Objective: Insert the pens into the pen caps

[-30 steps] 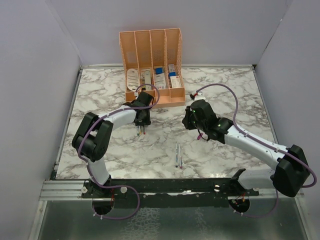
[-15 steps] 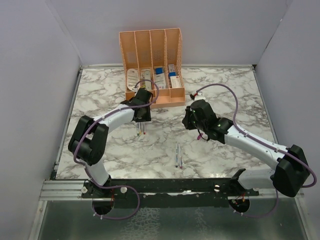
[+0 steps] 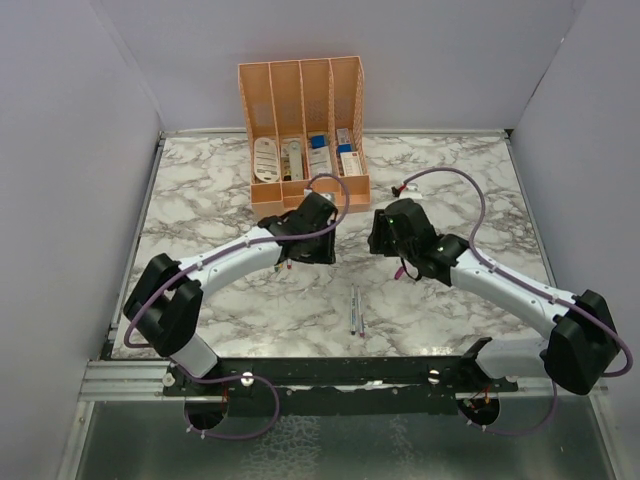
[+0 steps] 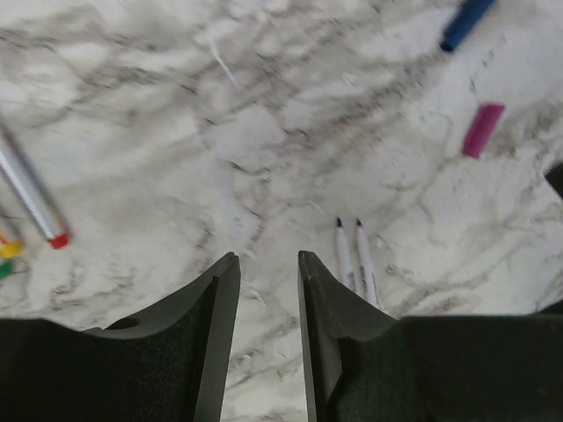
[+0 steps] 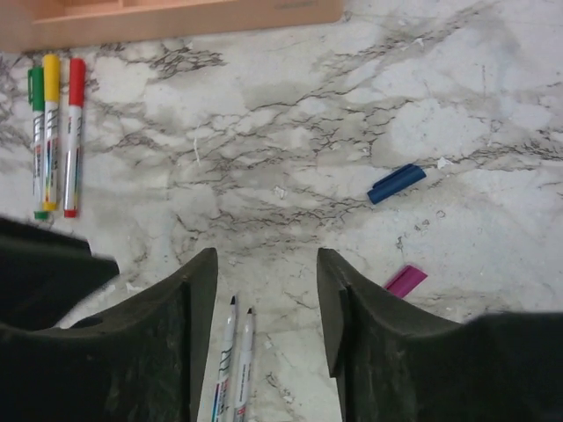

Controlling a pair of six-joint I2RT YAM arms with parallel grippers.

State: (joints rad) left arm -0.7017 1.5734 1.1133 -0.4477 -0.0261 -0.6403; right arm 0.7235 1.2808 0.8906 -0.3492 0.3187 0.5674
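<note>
Two uncapped grey-white pens [image 3: 356, 310] lie side by side at the table's middle front; they also show in the left wrist view [image 4: 356, 258] and the right wrist view [image 5: 234, 350]. A blue cap [image 5: 396, 183] and a magenta cap [image 5: 406, 280] lie loose on the marble. Three capped pens, green [image 5: 37, 141], yellow [image 5: 51, 132] and red [image 5: 74, 136], lie together near the organizer. My left gripper [image 3: 322, 252] is open by a narrow gap and empty above bare marble. My right gripper [image 3: 383, 238] is open and empty above the area between the two pens and the loose caps.
The peach organizer [image 3: 303, 130] with white and blue boxed items stands at the back centre; its base edge [image 5: 176, 19] runs along the top of the right wrist view. The left arm's dark end [image 5: 44, 259] sits close to the left of my right gripper.
My left gripper has swung right from over the capped pens toward the table's middle, nearer the right gripper. The right gripper has shifted only slightly.
</note>
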